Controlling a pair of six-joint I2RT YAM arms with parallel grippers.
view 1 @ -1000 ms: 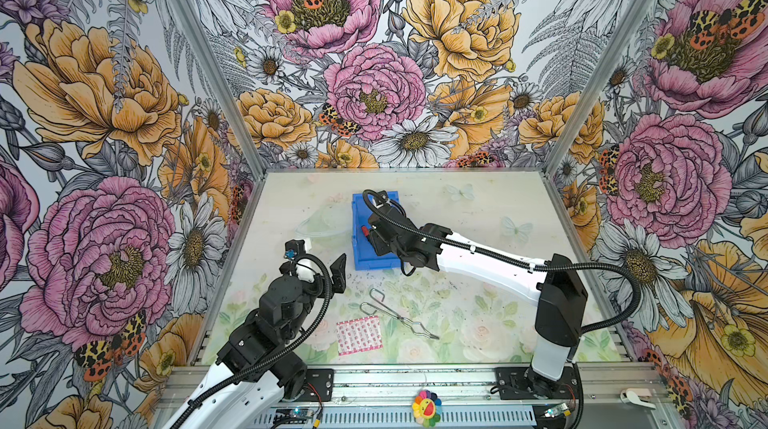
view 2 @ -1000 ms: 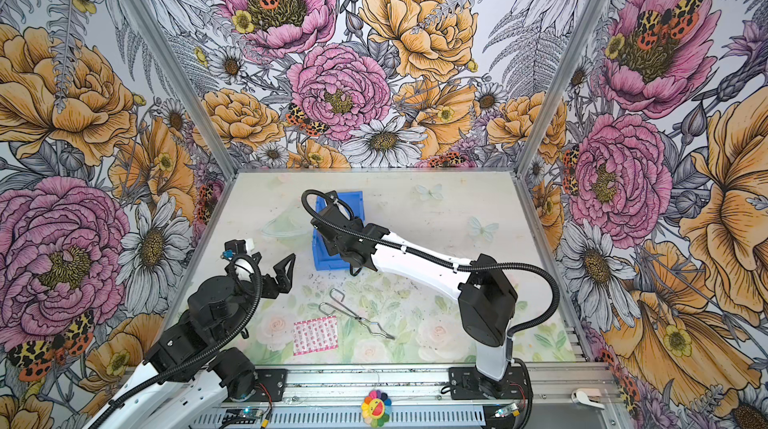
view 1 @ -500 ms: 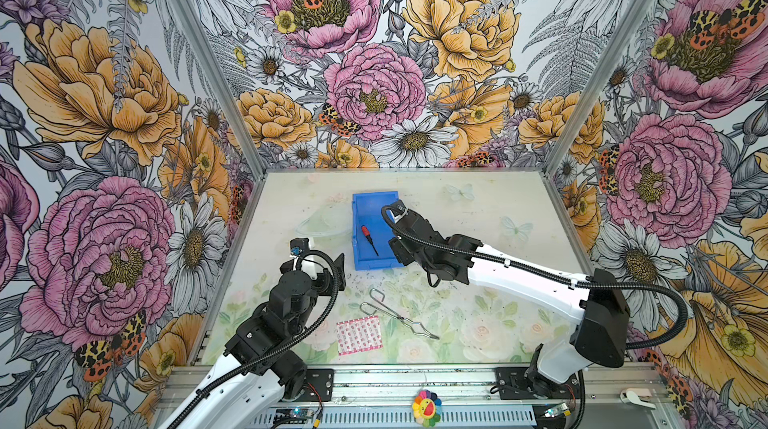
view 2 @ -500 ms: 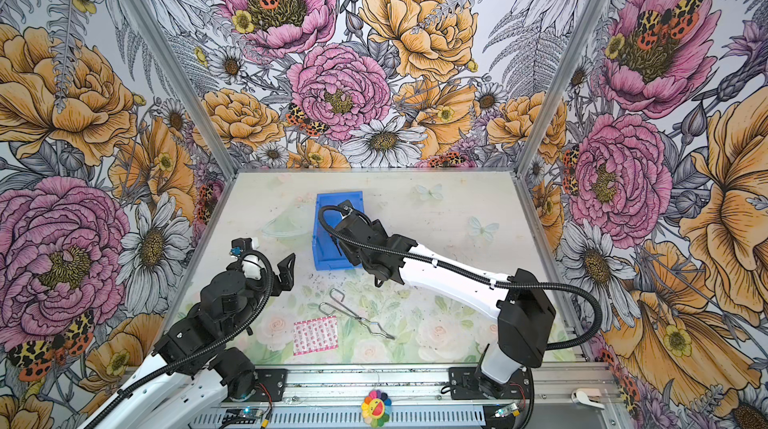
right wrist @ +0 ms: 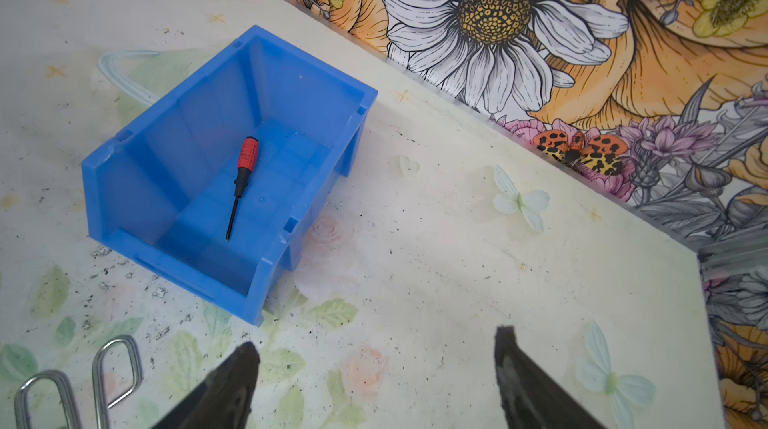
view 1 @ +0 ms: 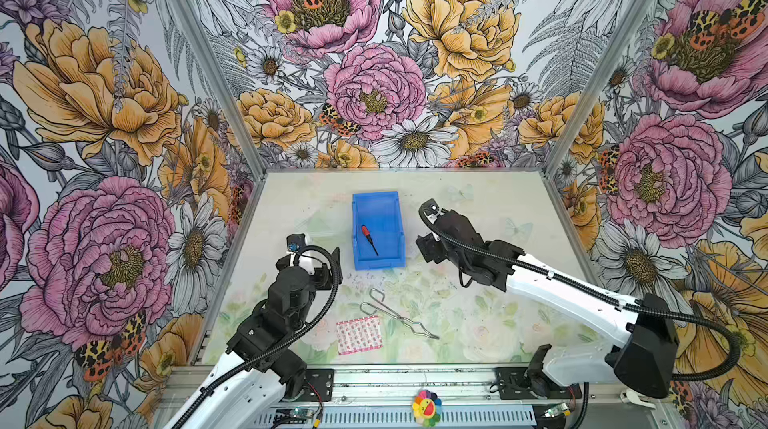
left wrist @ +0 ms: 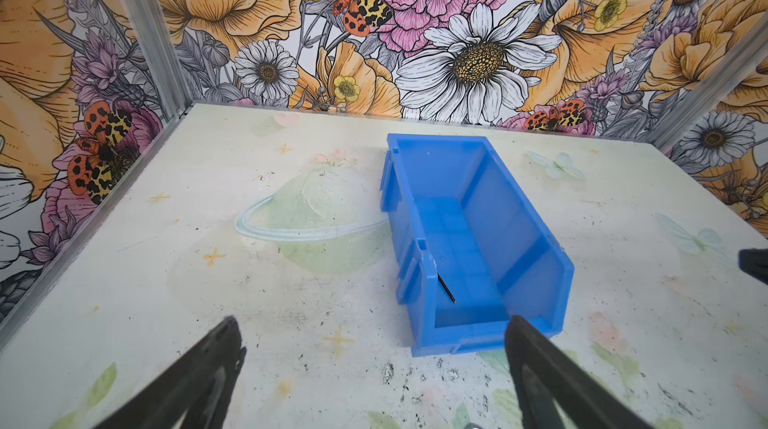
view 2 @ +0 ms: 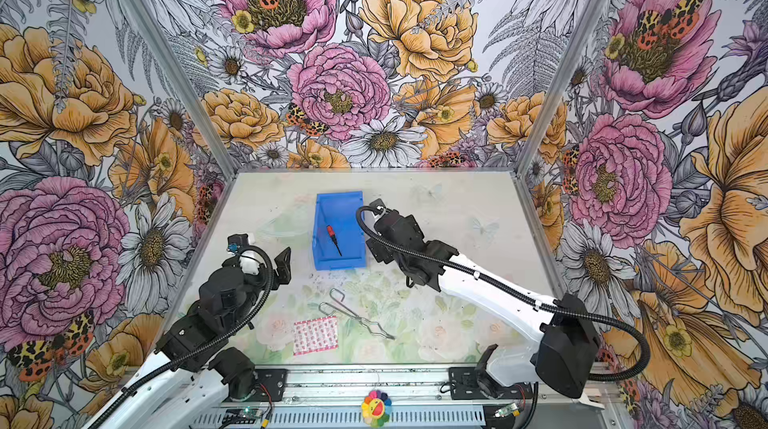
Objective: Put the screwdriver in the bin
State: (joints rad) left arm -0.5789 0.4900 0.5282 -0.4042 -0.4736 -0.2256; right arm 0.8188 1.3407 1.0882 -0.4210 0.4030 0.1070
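- The screwdriver (right wrist: 242, 175) lies flat on the floor of the blue bin (view 1: 376, 195), red handle toward the far wall and tip toward the low front lip. By my reckoning the placing is done.
- The right pincer (right wrist: 376, 341) hangs just beside the bin's right wall, spread wide and empty (its wrist view shows nothing between the fingers).
- The left pincer (left wrist: 372, 321) is likewise spread and holds nothing, near the bin's left front corner but apart from it.
- What remains, I judge, is only for the right arm to draw clear, moving up or rightward so it does not nudge the wall.
- Bare worktop (view 1: 478, 198) lies open to the right and behind. The wire tongs (view 1: 399, 314) and pink packet (view 1: 359, 333) lie nearer the front, well apart from the bin.
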